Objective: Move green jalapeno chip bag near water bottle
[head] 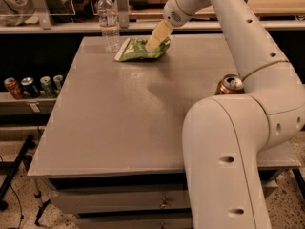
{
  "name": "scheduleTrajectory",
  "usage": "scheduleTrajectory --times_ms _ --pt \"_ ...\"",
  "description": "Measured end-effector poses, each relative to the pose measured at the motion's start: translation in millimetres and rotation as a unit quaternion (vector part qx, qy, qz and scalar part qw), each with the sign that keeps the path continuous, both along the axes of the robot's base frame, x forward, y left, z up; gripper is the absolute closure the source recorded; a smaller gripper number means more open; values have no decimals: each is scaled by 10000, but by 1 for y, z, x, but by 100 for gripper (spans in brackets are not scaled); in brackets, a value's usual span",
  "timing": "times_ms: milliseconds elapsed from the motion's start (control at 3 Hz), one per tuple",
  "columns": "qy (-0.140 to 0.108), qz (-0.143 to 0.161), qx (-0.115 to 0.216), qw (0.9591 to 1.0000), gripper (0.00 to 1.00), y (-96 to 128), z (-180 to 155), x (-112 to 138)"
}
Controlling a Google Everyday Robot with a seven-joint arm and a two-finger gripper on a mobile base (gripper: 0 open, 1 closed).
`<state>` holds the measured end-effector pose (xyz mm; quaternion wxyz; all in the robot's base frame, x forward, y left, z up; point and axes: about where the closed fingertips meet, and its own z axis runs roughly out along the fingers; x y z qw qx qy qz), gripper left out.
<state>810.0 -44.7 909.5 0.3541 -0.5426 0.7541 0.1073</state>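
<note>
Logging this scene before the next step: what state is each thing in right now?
Crinkled green foil chip bag: lying on the grey table, close beside the bottle.
Clear plastic water bottle: upright, white cap on.
Orange-brown drink can: upright, near the table's right edge.
Gripper: down at the bag's right end.
Four cans on left shelf: upright.
</note>
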Motion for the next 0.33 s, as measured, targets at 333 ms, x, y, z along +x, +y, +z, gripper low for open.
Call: scheduleTrajectory --times_ms 333 --pt "88 30 -196 9998 0 -2 1 -7"
